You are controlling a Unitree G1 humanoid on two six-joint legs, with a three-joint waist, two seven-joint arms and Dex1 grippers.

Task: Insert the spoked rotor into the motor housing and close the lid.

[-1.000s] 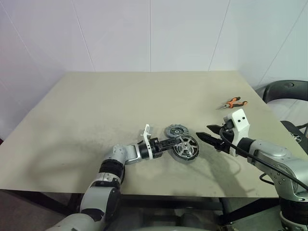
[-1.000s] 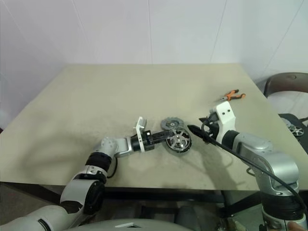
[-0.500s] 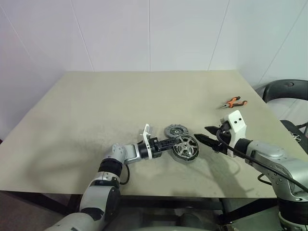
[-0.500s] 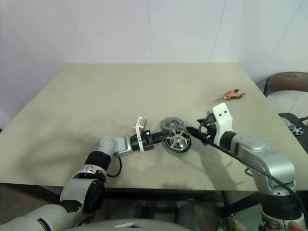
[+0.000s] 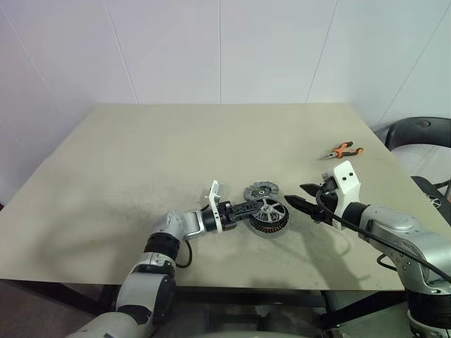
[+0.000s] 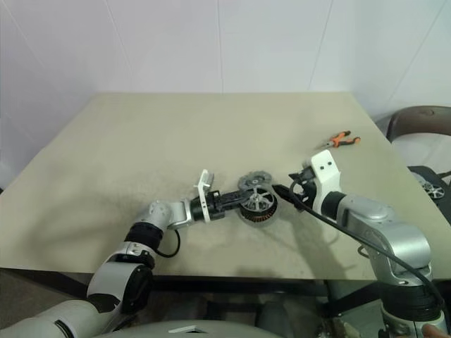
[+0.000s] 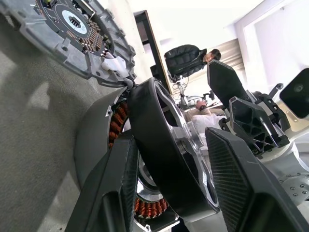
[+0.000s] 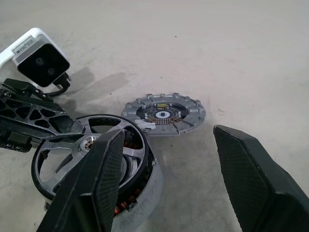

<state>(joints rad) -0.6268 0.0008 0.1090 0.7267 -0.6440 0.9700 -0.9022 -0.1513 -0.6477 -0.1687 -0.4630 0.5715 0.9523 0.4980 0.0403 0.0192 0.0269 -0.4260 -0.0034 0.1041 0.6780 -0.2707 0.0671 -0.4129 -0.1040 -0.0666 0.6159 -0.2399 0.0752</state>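
the left gripper (image 7: pixel 169 188) straddles the black-rimmed, silver-spoked rotor (image 8: pixel 89 154), fingers parted and loose, no clamp visible. the rotor sits tilted in the copper-wound dark housing (image 8: pixel 140 203), with the grey slotted lid (image 8: pixel 164 114) just beside; the right gripper (image 5: pixel 301 203) waits open. insertion underway, i judge; next, press it level.

Spoked rotor (image 5: pixel 268 210) sits tilted on motor housing (image 5: pixel 271 224), lid (image 5: pixel 261 191) behind.

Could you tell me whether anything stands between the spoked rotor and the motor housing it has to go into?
Nothing visible does: the spoked rotor already sits tilted in the motor housing's mouth; the lid lies apart, behind it.
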